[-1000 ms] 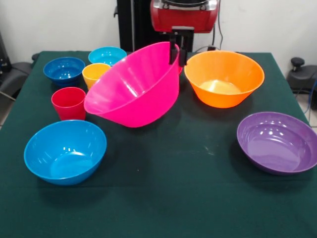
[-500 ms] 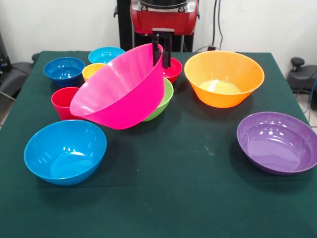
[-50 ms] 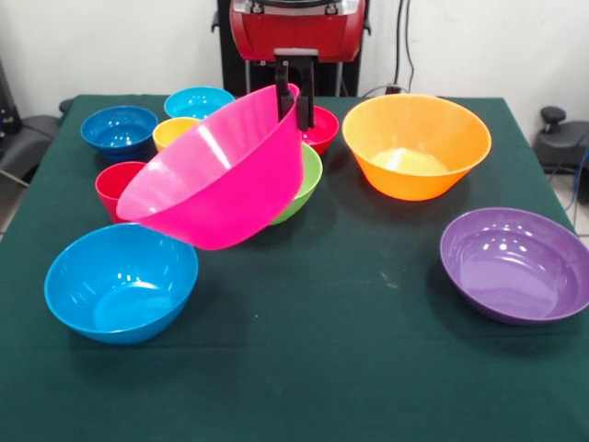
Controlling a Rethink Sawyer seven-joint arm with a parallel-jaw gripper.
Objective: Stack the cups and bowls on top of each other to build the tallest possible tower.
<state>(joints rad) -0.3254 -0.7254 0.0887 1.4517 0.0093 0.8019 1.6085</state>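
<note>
Now carrying: pink bowl lifted, no tower begun

Your gripper (image 3: pixel 293 101) pinches the right rim of the pink bowl (image 3: pixel 216 175), one finger inside the wall and one outside. The bowl hangs off the table (image 3: pixel 368 350), tilted steeply with its mouth turned up and toward the left of the front view. You are in the carry step, by my reading: nothing is stacked, and every other bowl sits alone.

Just behind the pink bowl, the green bowl (image 3: pixel 306 189) and the small red bowl (image 3: pixel 320 129) show only as slivers. The red cup (image 3: pixel 112 187) and the yellow-orange cup (image 3: pixel 173 132) are partly covered too. The blue bowl (image 3: pixel 120 281) sits just below the hanging rim; the orange bowl (image 3: pixel 416 145) and purple bowl (image 3: pixel 515 265) stand well apart on the right.

Next you need a base to set it on, and you should level it before letting go.

Hidden: the fingertips' lower ends, and whether the pink bowl touches the green one.
</note>
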